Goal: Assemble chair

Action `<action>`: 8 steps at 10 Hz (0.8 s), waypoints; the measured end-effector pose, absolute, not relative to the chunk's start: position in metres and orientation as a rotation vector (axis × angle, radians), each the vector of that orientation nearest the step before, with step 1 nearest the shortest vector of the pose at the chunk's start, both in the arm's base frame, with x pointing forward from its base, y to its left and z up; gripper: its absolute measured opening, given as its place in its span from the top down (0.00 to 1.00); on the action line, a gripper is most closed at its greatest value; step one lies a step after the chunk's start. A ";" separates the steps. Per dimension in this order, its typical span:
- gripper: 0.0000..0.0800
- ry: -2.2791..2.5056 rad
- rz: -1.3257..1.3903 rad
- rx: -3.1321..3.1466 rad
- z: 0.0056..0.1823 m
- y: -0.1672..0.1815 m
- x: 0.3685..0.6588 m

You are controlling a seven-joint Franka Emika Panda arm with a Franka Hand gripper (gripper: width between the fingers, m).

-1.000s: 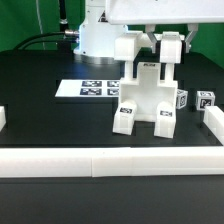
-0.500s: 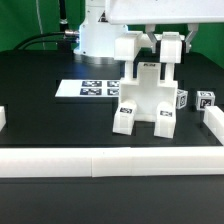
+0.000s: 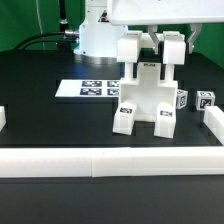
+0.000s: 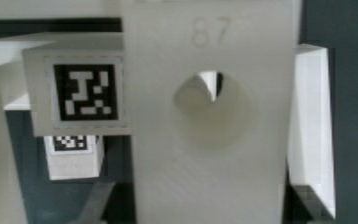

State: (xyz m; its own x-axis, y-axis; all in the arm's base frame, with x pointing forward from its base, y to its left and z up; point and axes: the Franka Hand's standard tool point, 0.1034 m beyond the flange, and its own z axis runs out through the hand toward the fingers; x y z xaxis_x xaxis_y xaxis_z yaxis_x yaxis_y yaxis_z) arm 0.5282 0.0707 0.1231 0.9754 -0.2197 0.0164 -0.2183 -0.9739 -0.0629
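Observation:
The partly built white chair [image 3: 143, 98] stands upright on the black table, with tagged feet at its base. My gripper [image 3: 152, 48] comes down from above onto its top, around the right-hand square post. It is shut on the chair's right-hand top post. In the wrist view the post [image 4: 202, 120] fills the middle and has a small hole. A dark finger [image 4: 101, 200] stands at each side of it, with my gripper [image 4: 211, 208] across it. A tagged post [image 4: 87, 90] shows beside the held one.
The marker board [image 3: 92, 88] lies behind the chair on the exterior view's left. Two small tagged parts [image 3: 183, 99] [image 3: 205, 98] sit on the right. A long white rail [image 3: 100, 160] runs along the front, with a side piece [image 3: 213, 125] on the right.
The top posts and my gripper have shifted very slightly to the exterior view's right; the chair's base stays put.

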 end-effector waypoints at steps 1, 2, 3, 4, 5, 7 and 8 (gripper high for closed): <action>0.64 0.340 -0.036 -3.062 0.123 0.070 0.528; 0.64 0.340 -0.036 -3.062 0.123 0.070 0.528; 0.64 0.341 -0.035 -3.062 0.123 0.070 0.527; 0.64 0.347 -0.032 -3.061 0.122 0.070 0.523; 0.64 0.346 -0.048 -3.061 0.122 0.070 0.521; 0.64 0.341 -0.075 -3.060 0.123 0.071 0.523; 0.64 0.341 -0.075 -3.060 0.123 0.071 0.523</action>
State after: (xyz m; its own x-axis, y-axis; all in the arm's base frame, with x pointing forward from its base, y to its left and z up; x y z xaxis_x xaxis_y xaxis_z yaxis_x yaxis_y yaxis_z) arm 0.5234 0.0712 0.1228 0.9743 -0.2212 0.0415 -0.2182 -0.9736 -0.0669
